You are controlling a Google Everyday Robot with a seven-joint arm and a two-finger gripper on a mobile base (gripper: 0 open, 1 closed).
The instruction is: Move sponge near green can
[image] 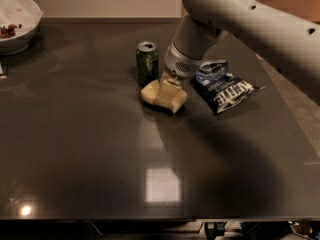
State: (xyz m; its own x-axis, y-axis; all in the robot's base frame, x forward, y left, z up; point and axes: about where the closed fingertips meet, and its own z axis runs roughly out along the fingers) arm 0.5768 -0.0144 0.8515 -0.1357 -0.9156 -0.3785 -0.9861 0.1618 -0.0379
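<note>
Sponge [163,96] count is one: a pale yellow foam slab lying a little behind the middle of the dark table [75,149]. It looks squeezed in at its centre, so that a soft lobe bulges out on either side. The one gripper [170,82] comes down onto it from above, its fingers opening at the foam, so it is letting go of the sponge. From where I stand I cannot tell whether the underside is resting on the surface or is just clear of it; a shadow sits close beneath.

One green can [147,63] stands upright just behind and to the left of the sponge, silver top showing. The two are very near, and I cannot make out whether they are touching.

One dark blue chip bag [223,86] lies flat to the right of the sponge, close to the gripper's wrist but apart from the foam. One white bowl [22,39] sits in the far left corner, well away from the rest, with something small and reddish inside.

A single pale grey arm [260,24] reaches in from the upper right, passing above the chip bag and throwing a broad shadow across the right side of the table. Its thick wrist hides the back edge of the sponge. A bright square of reflected light shows on the near part of the tabletop.
</note>
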